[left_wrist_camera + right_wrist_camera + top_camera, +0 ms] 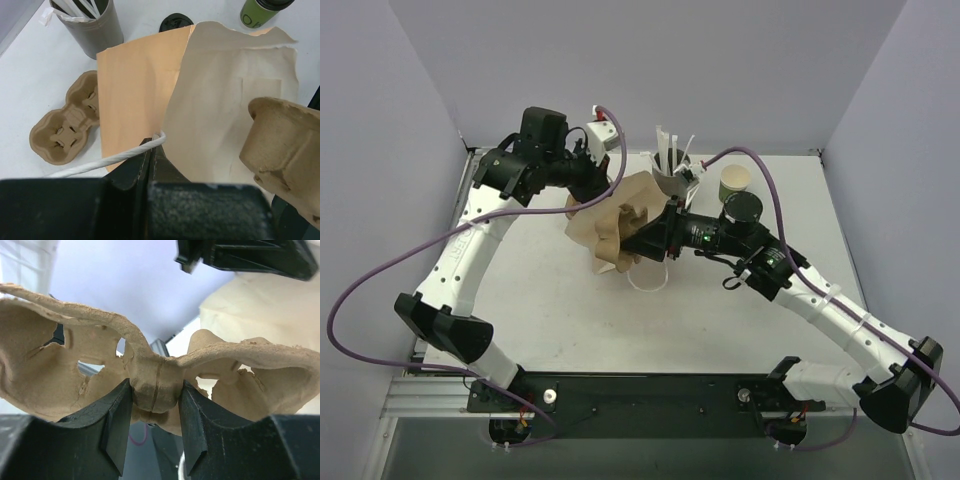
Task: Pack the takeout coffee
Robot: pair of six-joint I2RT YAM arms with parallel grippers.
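Observation:
The takeout coffee [742, 208], a green cup with a black lid, stands at the back right beside my right arm. Its body shows at the top edge of the left wrist view [259, 10]. My left gripper [152, 142] is shut on the white cord handle [105, 161] of a brown paper bag [150, 90] and holds the bag's mouth up [610, 225]. My right gripper [156, 390] is shut on the middle ridge of a pulp cup carrier [75, 355]. It holds the carrier at the bag's open mouth [632, 222].
A grey straw holder [92, 25] with white straws stands at the back, a loose black lid [176, 22] beside it. A lidless green cup [735, 180] stands behind the coffee. A second pulp carrier [65, 125] lies on the table beside the bag. A white loop [648, 278] hangs from the near side of the bag.

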